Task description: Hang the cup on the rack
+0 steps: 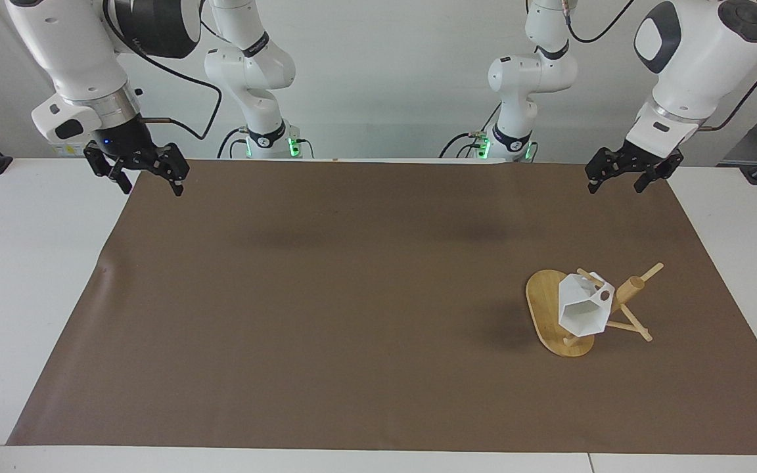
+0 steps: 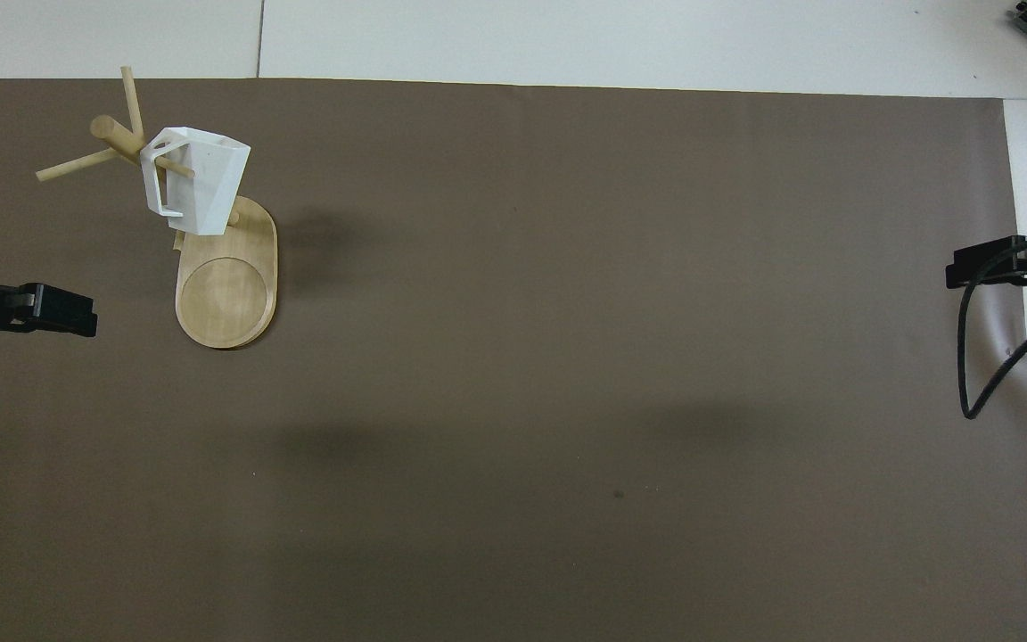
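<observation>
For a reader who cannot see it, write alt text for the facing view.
A white cup hangs by its handle on a peg of a bamboo rack standing on a brown mat, toward the left arm's end of the table. The left end effector and right end effector hover open and empty over the mat's corners nearest the robots.

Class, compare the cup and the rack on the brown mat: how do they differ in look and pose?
The cup is white and faceted; the rack is light wood with a round post and thin pegs. The cup hangs off the mat by its handle on a peg, tilted; the rack stands on its flat oval base. Both sit toward the left arm's end of the table.
</observation>
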`<move>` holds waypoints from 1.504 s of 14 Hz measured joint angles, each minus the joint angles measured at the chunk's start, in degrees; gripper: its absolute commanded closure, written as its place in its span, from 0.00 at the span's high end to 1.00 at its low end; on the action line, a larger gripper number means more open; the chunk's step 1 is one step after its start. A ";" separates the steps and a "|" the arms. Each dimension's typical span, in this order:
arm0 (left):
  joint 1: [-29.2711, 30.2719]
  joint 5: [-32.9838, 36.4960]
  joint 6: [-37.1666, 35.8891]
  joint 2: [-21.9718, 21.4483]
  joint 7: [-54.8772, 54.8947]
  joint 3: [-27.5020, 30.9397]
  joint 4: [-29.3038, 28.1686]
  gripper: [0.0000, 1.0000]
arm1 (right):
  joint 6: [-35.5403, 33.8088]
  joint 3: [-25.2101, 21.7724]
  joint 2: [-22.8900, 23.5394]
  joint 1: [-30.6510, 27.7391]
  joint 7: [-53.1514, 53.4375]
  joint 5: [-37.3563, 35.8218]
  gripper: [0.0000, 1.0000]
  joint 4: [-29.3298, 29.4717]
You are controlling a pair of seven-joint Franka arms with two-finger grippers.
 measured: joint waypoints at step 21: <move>-1.22 -1.26 -1.40 2.58 1.02 0.99 5.96 1.00 | 0.00 0.05 0.00 0.05 0.00 0.00 1.00 0.00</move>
